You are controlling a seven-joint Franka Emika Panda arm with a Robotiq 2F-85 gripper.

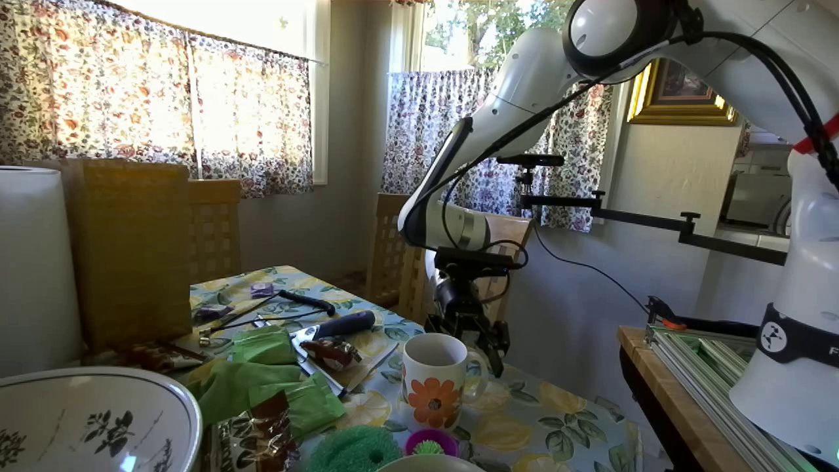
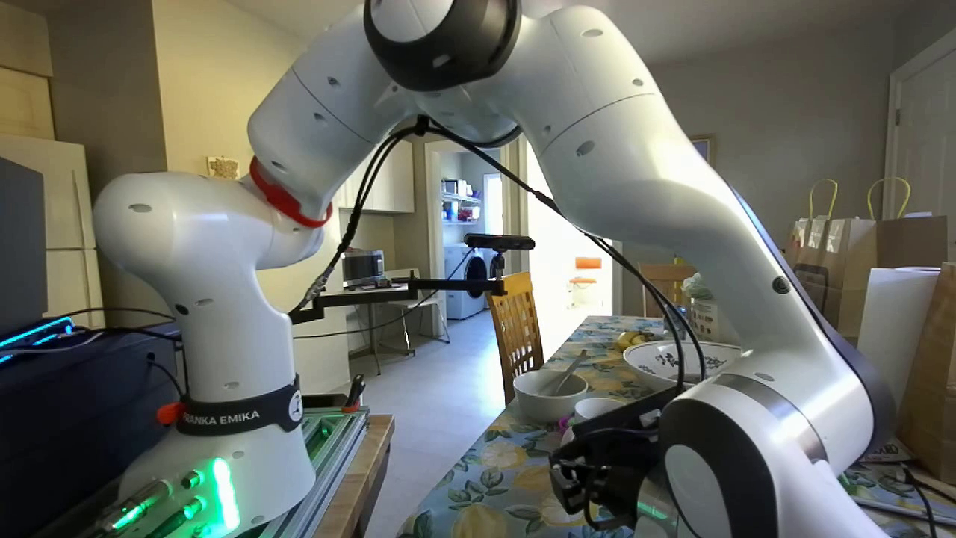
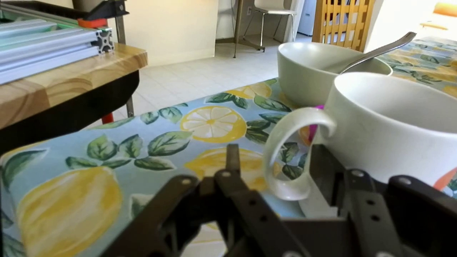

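A white mug [image 1: 432,387] with an orange flower stands upright on the lemon-print tablecloth [image 1: 505,426]. It also shows in the wrist view [image 3: 389,132], at the right, with its handle turned toward the gripper. My gripper [image 3: 276,164] is open, with the handle in the space between its fingers. The right finger overlaps the mug's wall beside the handle; whether it touches cannot be told. The left finger is apart from the handle, over the cloth. In both exterior views the gripper [image 1: 468,334] [image 2: 575,486] is low at the table, beside the mug.
Behind the mug stand a white bowl [image 3: 303,78] with a spoon [image 3: 378,53] and a magenta cup [image 1: 430,443]. A green sponge [image 1: 354,449], a large patterned bowl [image 1: 98,419], green packets [image 1: 262,387] and a dark-handled tool [image 1: 344,326] lie nearby. A wooden bench [image 3: 71,82] borders the table.
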